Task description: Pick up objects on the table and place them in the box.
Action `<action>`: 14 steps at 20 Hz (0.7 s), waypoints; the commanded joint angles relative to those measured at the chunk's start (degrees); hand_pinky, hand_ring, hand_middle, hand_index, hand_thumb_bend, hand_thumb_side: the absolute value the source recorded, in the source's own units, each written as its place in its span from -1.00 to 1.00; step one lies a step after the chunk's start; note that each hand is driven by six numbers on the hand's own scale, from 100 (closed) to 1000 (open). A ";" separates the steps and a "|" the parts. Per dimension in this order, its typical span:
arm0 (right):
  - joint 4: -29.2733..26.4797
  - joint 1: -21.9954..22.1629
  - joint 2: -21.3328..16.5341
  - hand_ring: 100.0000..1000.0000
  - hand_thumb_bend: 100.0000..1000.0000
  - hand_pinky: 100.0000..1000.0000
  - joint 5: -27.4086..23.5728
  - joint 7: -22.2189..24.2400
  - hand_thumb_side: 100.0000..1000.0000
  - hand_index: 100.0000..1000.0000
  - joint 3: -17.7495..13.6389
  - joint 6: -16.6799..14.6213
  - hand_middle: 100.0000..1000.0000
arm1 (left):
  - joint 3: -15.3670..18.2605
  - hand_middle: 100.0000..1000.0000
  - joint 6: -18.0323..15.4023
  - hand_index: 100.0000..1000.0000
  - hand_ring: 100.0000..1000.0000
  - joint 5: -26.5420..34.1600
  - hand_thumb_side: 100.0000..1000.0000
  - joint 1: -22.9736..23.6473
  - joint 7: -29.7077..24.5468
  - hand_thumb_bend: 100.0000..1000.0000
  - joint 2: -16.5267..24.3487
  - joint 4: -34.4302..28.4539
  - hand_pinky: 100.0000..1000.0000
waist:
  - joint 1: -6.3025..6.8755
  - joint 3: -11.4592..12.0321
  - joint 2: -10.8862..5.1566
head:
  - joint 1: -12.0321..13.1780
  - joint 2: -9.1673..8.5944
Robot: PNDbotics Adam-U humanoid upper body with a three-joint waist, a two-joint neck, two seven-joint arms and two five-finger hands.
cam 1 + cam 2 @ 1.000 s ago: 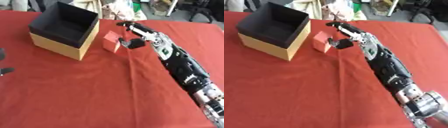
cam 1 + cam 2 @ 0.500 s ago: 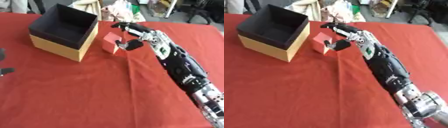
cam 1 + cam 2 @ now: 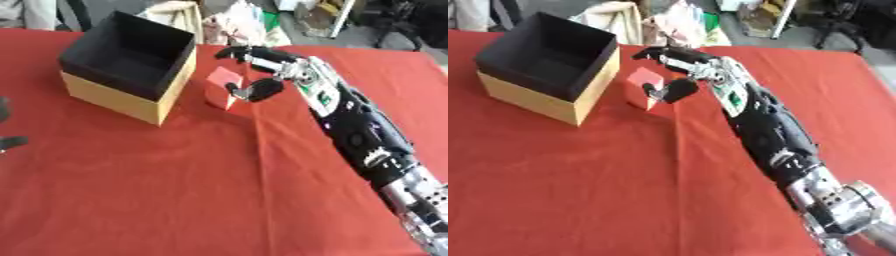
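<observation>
No text, label or number can be read anywhere.

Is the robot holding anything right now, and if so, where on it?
The right hand is open at the red block beside the box, thumb at its near right side, fingers above its far edge. It is not gripped.

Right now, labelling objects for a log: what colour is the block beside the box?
Red-pink, the block shows best in the left eye view.
</observation>
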 commanded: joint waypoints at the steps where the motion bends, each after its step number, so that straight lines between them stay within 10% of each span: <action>1: -0.87 -1.38 -1.07 1.00 -1.00 0.74 1.32 -1.53 -0.31 1.00 -0.56 1.17 0.92 | -0.09 0.82 -0.08 0.81 1.00 0.36 -0.37 -0.59 -0.08 -1.00 0.08 -0.69 0.57 | 0.39 0.23 -1.13 | -0.35 -0.01; 14: 0.23 -1.31 0.11 1.00 -1.00 0.71 4.54 -3.89 -0.27 1.00 0.19 2.31 0.90 | -0.09 0.82 -0.04 0.81 1.00 0.41 -0.36 -0.85 -0.20 -1.00 0.06 -0.68 0.57 | 0.14 1.19 -0.91 | -0.95 -0.27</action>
